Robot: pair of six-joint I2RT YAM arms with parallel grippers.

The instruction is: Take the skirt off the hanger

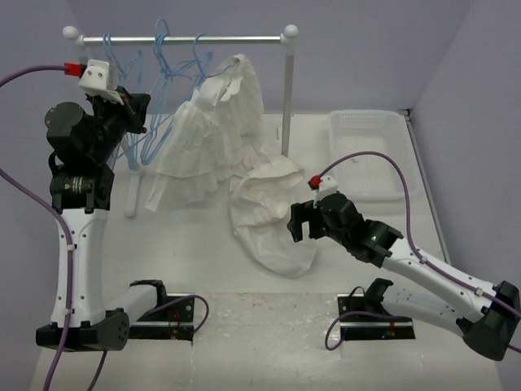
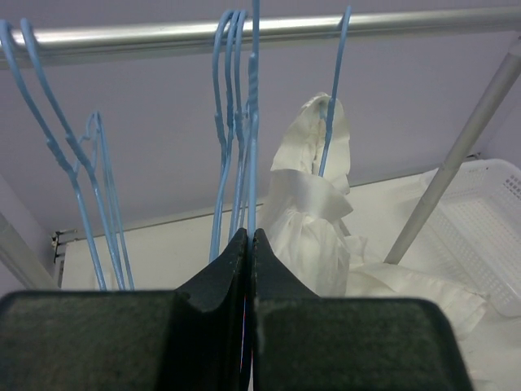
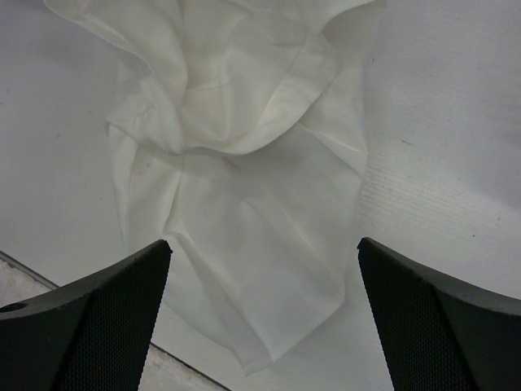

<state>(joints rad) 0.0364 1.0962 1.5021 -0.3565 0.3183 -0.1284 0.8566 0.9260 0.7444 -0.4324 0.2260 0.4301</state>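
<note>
The skirt point(image 1: 269, 220) lies crumpled on the table, off any hanger; in the right wrist view this plain white skirt point(image 3: 244, 204) spreads below the fingers. My right gripper point(image 1: 299, 221) hovers at its right edge, open and empty, and the right gripper point(image 3: 264, 248) has its fingers wide apart. Up by the rail, my left gripper point(image 1: 134, 110) is shut on a light-blue wire hanger point(image 1: 155, 122). Seen from the left wrist, the hanger point(image 2: 253, 147) rises straight out of the left gripper point(image 2: 251, 234) to the rail.
Several more blue hangers point(image 2: 81, 171) hang from the metal rail point(image 1: 187, 38). A ruffled white garment point(image 1: 203, 138) hangs on one at the right. The rail's post point(image 1: 286, 98) stands behind the skirt, and a white plastic basket point(image 1: 370, 155) sits at the back right.
</note>
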